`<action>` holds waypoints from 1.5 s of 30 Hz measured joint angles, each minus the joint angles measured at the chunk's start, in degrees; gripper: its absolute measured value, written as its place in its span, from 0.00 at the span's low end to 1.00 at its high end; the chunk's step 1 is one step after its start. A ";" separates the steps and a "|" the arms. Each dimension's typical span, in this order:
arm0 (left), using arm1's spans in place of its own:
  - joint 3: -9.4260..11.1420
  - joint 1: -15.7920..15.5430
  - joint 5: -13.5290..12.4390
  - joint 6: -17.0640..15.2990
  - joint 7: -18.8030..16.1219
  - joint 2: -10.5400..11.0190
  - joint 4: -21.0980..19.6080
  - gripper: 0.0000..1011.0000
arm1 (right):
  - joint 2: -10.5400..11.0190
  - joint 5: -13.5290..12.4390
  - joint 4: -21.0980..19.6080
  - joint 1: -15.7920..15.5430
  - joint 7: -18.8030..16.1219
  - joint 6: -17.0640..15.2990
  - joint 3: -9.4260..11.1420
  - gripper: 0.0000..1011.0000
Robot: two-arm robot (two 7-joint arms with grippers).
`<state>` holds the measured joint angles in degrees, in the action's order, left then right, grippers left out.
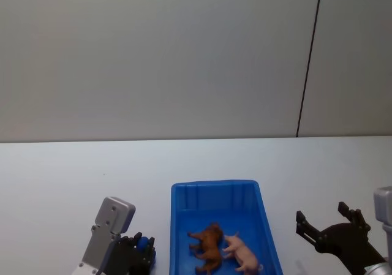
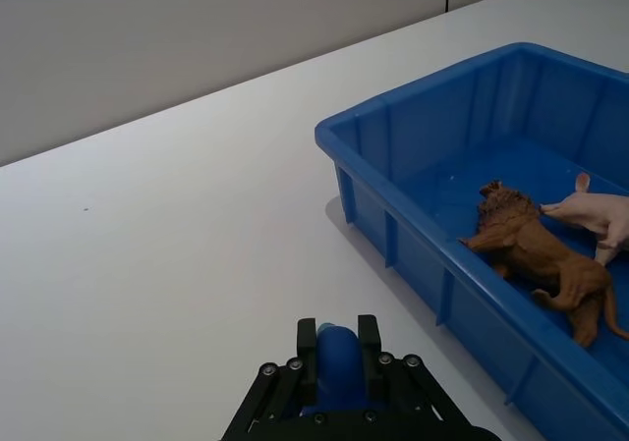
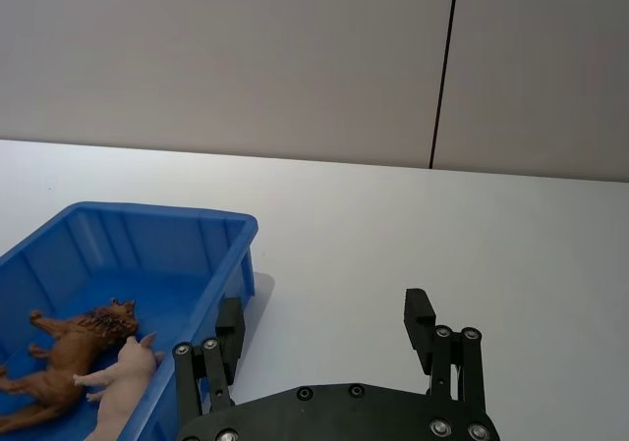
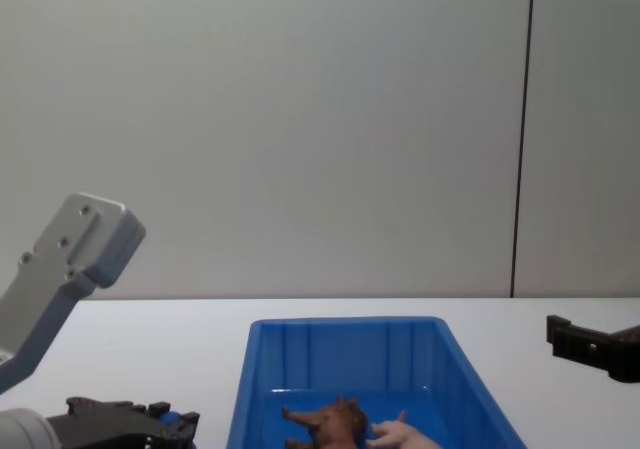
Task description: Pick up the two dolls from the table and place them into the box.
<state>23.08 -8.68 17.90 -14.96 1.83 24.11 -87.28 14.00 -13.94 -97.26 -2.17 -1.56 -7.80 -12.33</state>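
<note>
Both dolls, the brown one and the pink one, lie in the box, so the only risk I see is the closed left gripper or the open right gripper knocking the box near the worktop's front edge.

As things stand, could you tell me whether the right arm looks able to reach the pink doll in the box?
Probably yes. The right gripper is open beside the box, and the pink doll lies on the right side of the floor beside the brown doll, with nothing over it.
</note>
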 joint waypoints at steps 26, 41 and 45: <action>-1.54 -0.27 -1.63 6.19 4.33 1.10 -7.02 0.10 | 0.00 0.00 0.00 0.00 -0.01 0.00 0.00 0.99; -1.35 -2.37 0.20 9.78 14.11 -0.26 -7.65 0.47 | 0.00 0.00 0.00 0.00 0.00 0.00 0.00 0.99; -1.14 -2.98 0.82 10.46 16.47 -0.81 -7.43 0.63 | 0.00 0.00 0.00 0.00 -0.01 0.00 0.00 0.99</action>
<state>21.93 -11.66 18.72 -4.51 18.29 23.30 -94.71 14.00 -13.94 -97.26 -2.18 -1.56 -7.80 -12.33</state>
